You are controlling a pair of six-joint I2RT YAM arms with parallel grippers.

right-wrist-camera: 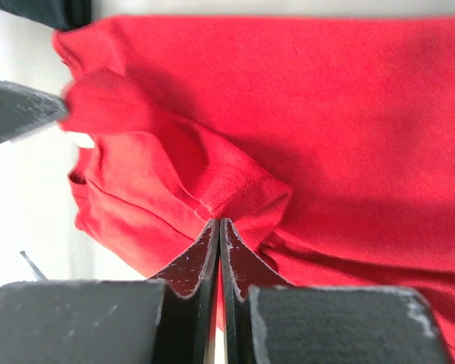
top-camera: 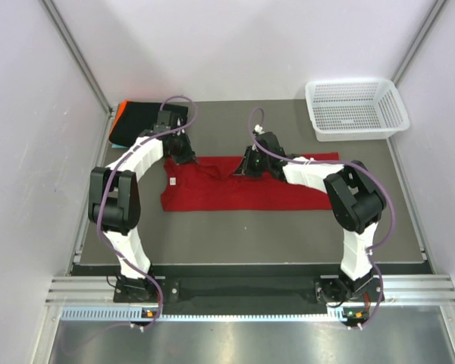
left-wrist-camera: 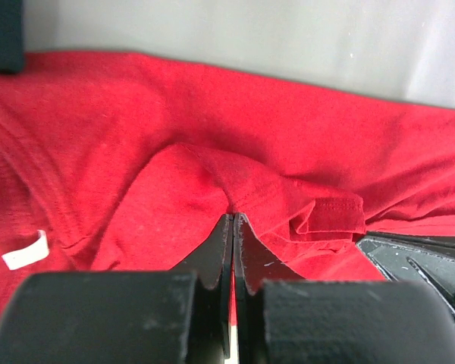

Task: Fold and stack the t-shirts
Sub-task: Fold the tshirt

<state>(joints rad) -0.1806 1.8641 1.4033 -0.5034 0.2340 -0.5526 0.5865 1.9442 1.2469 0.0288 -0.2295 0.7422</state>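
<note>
1 red t-shirt point(top-camera: 243, 193) lay on the table point(top-camera: 288, 235), long axis left-right, collar end leftward. The left end effector point(left-wrist-camera: 233, 220) and right end effector point(right-wrist-camera: 218, 224) each pinched a fold of it. 1 folded black t-shirt point(top-camera: 140, 117) sat far-left.

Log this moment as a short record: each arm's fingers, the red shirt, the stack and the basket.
left gripper: fingers shut, pinching a raised fold of the red t-shirt near its collar end
right gripper: fingers shut on another fold of the same shirt, near the middle of its far edge
red t-shirt: lies as a long band across the table, not stacked
black t-shirt: folded, back left corner, orange edge showing at its side
basket: back right, apart from the shirts
</note>
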